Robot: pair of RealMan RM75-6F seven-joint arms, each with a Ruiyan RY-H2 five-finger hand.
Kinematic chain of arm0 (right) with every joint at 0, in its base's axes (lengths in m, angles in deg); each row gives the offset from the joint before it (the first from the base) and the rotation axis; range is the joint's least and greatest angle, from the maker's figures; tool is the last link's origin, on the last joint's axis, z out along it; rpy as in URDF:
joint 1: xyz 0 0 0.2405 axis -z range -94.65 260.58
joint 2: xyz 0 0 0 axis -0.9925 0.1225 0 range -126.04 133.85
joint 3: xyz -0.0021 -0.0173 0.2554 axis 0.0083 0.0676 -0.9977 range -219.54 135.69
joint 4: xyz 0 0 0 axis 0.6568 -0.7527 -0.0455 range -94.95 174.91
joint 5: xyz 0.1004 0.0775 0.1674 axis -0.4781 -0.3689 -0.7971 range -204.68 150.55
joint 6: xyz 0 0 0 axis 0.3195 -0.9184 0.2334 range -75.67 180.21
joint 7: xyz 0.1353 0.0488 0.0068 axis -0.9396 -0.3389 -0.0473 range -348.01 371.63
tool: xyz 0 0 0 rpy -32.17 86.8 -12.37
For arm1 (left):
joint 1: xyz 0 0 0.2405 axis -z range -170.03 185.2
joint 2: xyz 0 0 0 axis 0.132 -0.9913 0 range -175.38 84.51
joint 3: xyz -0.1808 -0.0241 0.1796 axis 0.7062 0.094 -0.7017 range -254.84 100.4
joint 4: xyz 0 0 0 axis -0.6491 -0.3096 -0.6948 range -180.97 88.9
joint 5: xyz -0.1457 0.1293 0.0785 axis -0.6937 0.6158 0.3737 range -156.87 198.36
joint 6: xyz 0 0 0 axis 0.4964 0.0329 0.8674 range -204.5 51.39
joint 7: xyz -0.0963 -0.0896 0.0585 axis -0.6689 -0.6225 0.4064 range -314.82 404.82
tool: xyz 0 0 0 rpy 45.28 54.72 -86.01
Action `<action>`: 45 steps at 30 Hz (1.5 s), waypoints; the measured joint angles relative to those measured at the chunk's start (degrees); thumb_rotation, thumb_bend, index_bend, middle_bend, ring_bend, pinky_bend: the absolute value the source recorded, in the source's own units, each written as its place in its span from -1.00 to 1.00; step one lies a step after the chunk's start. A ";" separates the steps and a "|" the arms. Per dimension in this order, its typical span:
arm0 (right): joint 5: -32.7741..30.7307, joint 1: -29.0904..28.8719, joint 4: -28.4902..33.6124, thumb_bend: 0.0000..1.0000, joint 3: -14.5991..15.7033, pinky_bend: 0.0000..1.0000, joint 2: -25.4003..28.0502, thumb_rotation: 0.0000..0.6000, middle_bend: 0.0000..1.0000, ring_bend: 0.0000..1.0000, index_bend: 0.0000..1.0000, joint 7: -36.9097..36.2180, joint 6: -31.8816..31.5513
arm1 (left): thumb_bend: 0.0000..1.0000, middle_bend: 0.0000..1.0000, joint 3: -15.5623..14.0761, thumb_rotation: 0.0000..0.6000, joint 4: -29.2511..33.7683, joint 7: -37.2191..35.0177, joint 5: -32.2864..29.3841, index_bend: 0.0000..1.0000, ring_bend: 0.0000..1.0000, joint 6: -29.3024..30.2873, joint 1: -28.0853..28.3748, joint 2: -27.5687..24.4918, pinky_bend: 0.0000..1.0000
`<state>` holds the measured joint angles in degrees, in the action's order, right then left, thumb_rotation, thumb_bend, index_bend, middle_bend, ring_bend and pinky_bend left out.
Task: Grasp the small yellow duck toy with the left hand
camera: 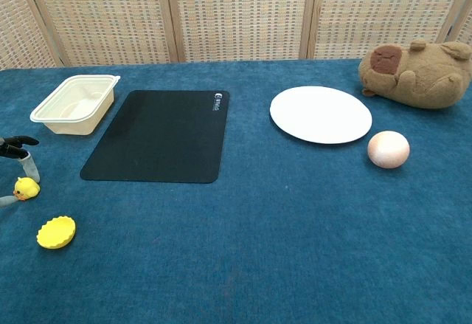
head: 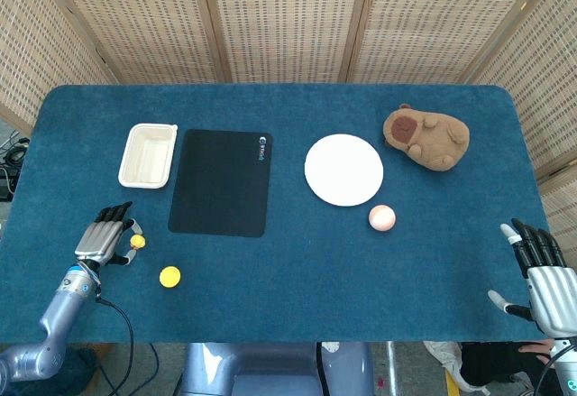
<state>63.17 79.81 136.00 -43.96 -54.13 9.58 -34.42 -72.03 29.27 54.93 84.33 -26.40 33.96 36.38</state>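
At the near edge of the blue worktop (head: 288, 297), the robot's right hand (head: 544, 265) waits with fingers spread and nothing in them, well apart from the black mat (head: 221, 182) that anchors the scene, apparently parked because the job belongs to the other arm. Nearer the mat's front left corner lies a small yellow scalloped cup (camera: 56, 232), and just beyond it the small yellow duck toy (camera: 26, 188), a rounded, bright yellow figure with a hint of orange at one side, sitting on the cloth to the mat's left. The left hand (head: 106, 239) brackets the duck, a thumb below and fingers (camera: 28, 165) above it in the chest view, seemingly poised to pinch; whether they touch the toy cannot be told, and the grasp looks not yet closed. Beside the mat's far left corner stands a cream plastic tray (head: 149, 154). To the mat's right are a white plate (head: 343, 170), a pale pink ball (head: 382, 217), and farthest right a brown plush animal (head: 425, 137).
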 measured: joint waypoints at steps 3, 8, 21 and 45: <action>0.03 0.02 0.05 -1.00 0.03 -1.00 -0.06 1.00 -1.00 -1.00 -0.93 0.12 -0.02 | -0.29 -1.00 0.02 1.00 -0.35 0.07 -0.41 -0.17 -1.00 0.00 0.17 0.43 -1.00; -0.19 -0.04 -0.15 -1.00 0.03 -1.00 -0.20 1.00 -1.00 -1.00 -0.93 0.08 0.24 | -0.26 -1.00 0.01 1.00 -0.19 -0.02 -0.79 -0.04 -1.00 0.12 0.24 0.42 -1.00; 0.06 0.02 -0.27 -1.00 0.00 -1.00 -0.26 1.00 -1.00 -1.00 -0.94 -0.64 -0.11 | -0.25 -1.00 0.56 1.00 5.05 -1.66 -2.62 0.03 -1.00 -0.06 -0.11 -3.14 -1.00; -0.08 0.23 -0.50 -1.00 -0.13 -1.00 0.43 1.00 -1.00 -1.00 -0.96 -2.88 -0.51 | -0.25 -1.00 -5.97 1.00 19.64 1.10 15.39 0.01 -1.00 7.91 -3.61 -6.76 -1.00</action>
<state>63.09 80.04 135.50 -44.10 -53.70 6.70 -34.92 -78.00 48.90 56.04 99.72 -18.49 30.35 29.63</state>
